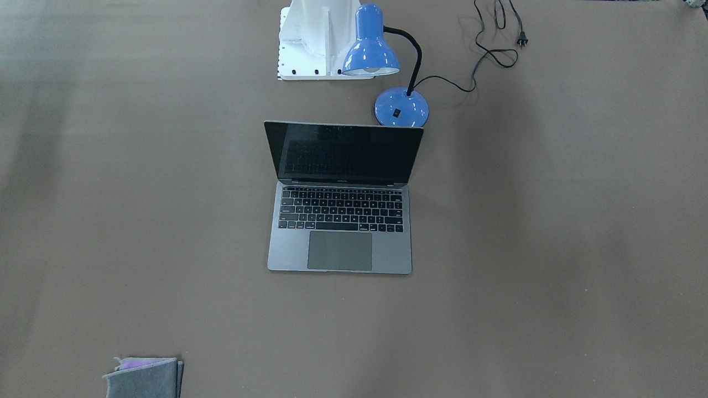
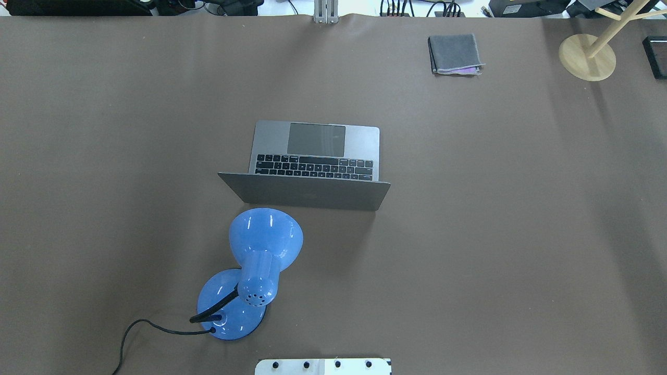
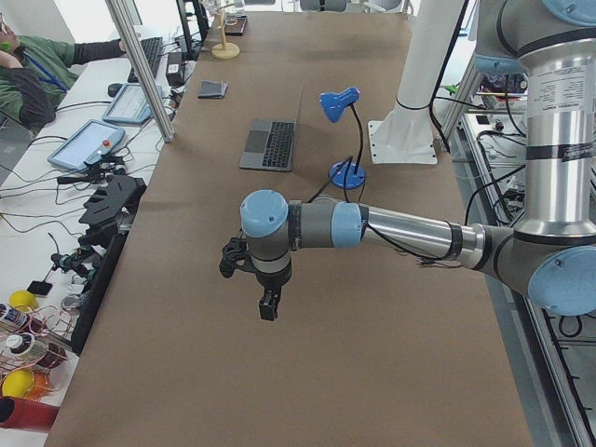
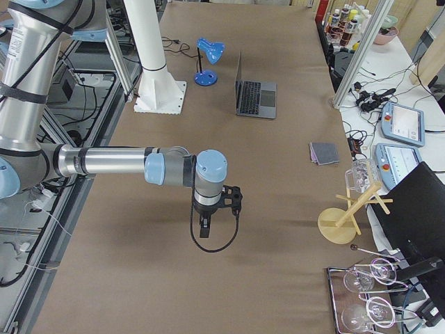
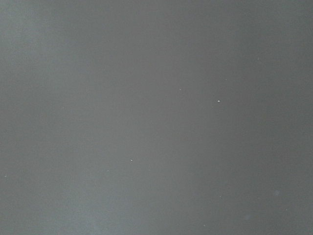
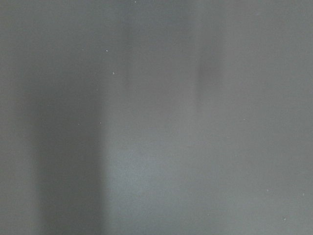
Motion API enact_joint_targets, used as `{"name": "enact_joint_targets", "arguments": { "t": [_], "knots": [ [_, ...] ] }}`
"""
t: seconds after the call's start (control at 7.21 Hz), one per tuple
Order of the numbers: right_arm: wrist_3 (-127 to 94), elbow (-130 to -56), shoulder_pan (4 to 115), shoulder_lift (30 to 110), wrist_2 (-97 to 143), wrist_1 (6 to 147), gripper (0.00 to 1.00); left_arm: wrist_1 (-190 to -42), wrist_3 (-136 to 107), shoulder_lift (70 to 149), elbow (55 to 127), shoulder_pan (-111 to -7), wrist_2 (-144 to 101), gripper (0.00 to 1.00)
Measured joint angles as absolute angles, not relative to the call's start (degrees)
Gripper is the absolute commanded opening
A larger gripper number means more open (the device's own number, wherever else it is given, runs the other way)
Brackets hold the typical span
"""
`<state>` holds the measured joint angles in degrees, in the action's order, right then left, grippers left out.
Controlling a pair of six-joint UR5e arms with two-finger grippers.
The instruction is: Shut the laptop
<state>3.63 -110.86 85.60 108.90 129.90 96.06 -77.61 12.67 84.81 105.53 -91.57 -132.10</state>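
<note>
The space-grey laptop [image 1: 340, 251] stands open mid-table, with its dark screen upright and its keyboard facing away from the robot. From overhead I see the back of its lid [image 2: 312, 194]. It also shows in the exterior left view [image 3: 270, 144] and the exterior right view [image 4: 256, 97]. My left gripper [image 3: 268, 307] hangs over bare table far from the laptop, at the table's left end. My right gripper [image 4: 204, 229] hangs over bare table at the right end. I cannot tell whether either is open or shut. Both wrist views show only table surface.
A blue desk lamp [image 2: 266, 239] stands just behind the laptop lid on the robot's side, its cord [image 1: 487, 55] trailing off. A folded grey cloth [image 2: 455, 53] and a wooden stand [image 2: 587, 57] sit at the far right. The robot's white base [image 1: 315, 38] is near the lamp.
</note>
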Motion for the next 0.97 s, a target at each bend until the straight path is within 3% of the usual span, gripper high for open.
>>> {"name": "enact_joint_targets", "arguments": {
  "t": [0.97],
  "knots": [
    [3.31, -110.86, 85.60, 108.38, 130.37, 90.64, 1.00, -80.61, 12.28, 86.78, 107.81, -91.35, -132.51, 1.00]
  ]
}}
